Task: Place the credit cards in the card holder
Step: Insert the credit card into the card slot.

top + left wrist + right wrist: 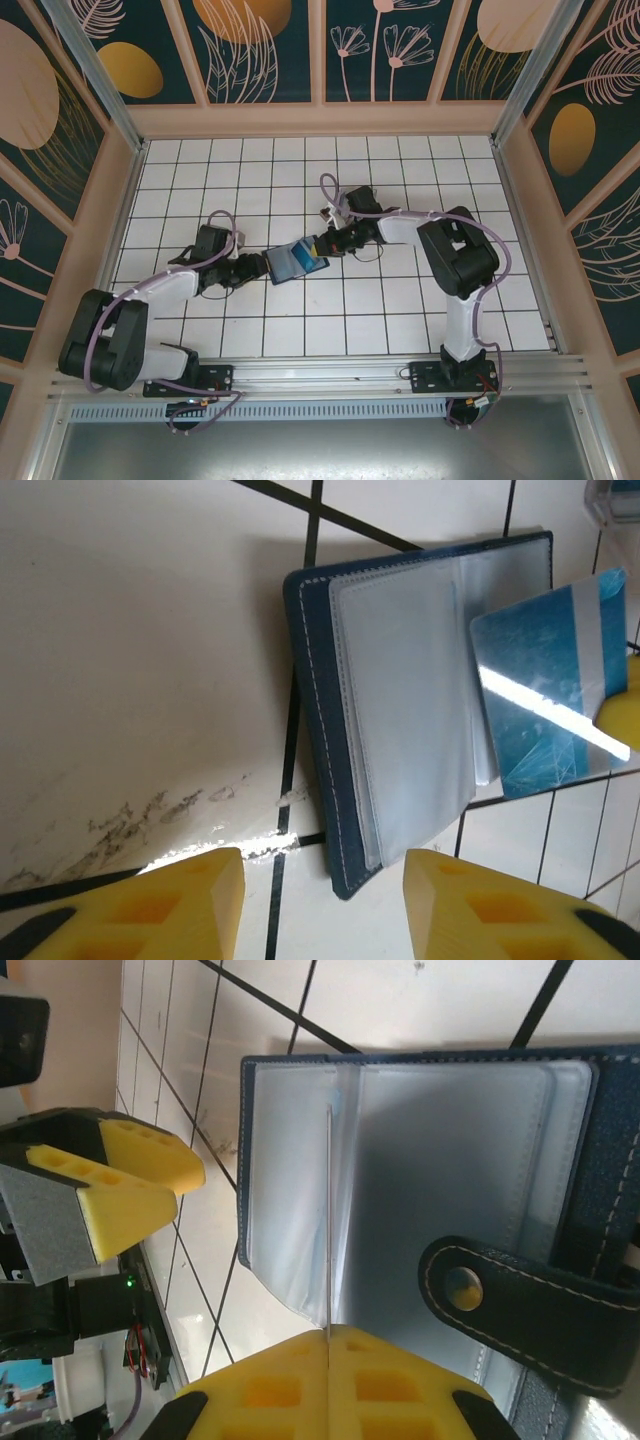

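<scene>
The card holder lies open on the tiles, navy outside with clear pockets inside; it also shows from above and close up. My right gripper is shut on a credit card, seen edge-on here. That card is teal with a silver stripe, and its far end overlaps the holder's pockets; I cannot tell if it is inside one. My left gripper is open at the holder's near corner, with the corner in the gap and its yellow fingers clear of it.
The holder's strap with its metal snap lies folded across the right-hand page. The left gripper's yellow fingers are just beyond the holder's left end. White tiled floor surrounds the holder, walled in on three sides.
</scene>
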